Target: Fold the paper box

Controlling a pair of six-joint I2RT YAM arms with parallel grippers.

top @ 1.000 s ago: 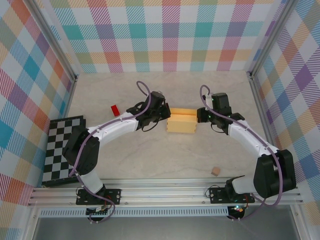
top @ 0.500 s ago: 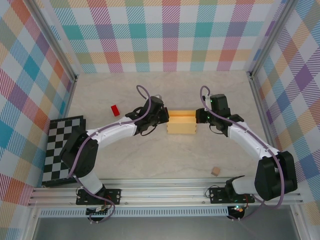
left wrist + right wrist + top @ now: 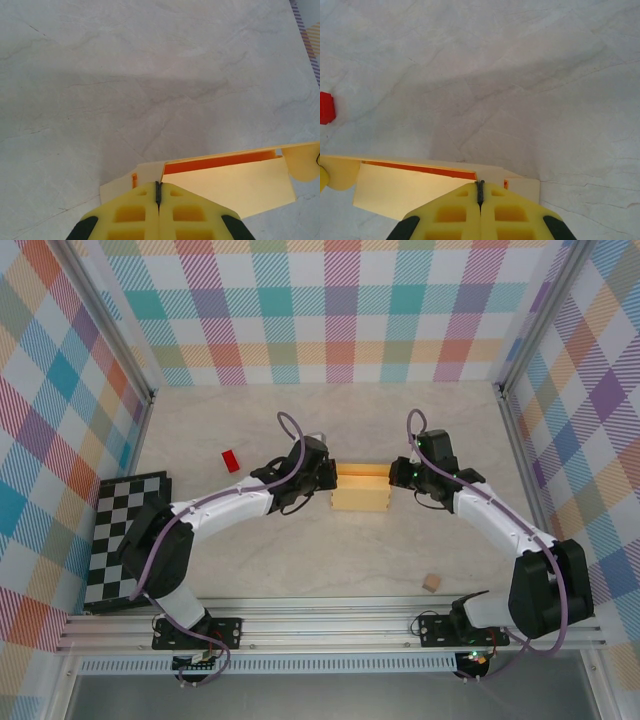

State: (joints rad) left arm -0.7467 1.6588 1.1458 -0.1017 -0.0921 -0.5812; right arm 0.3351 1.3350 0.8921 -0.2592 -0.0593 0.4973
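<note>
The paper box (image 3: pixel 362 490), pale yellow card with an orange inner edge, is held partly folded above the middle of the table. My left gripper (image 3: pixel 329 480) is shut, and its tips pinch the card at the box's left end. My right gripper (image 3: pixel 397 474) is shut too, gripping the card at the right end. In the left wrist view the closed yellow fingers (image 3: pixel 158 189) meet just at the corner of the paper box (image 3: pixel 230 182), with its thin card pinched between them. The right wrist view shows the same at the other corner: shut fingers (image 3: pixel 480 189) gripping the paper box (image 3: pixel 405 187).
A small red block (image 3: pixel 230 460) lies left of the box, also in the right wrist view as the red block (image 3: pixel 326 107). A tan cube (image 3: pixel 431 583) sits near the front right. A checkered board (image 3: pixel 125 535) lies at the left. Metal frame posts and plaid walls enclose the table.
Both grippers and the box have shifted slightly toward the near edge. The left gripper has dropped slightly with the box's left end. Both stay shut.
</note>
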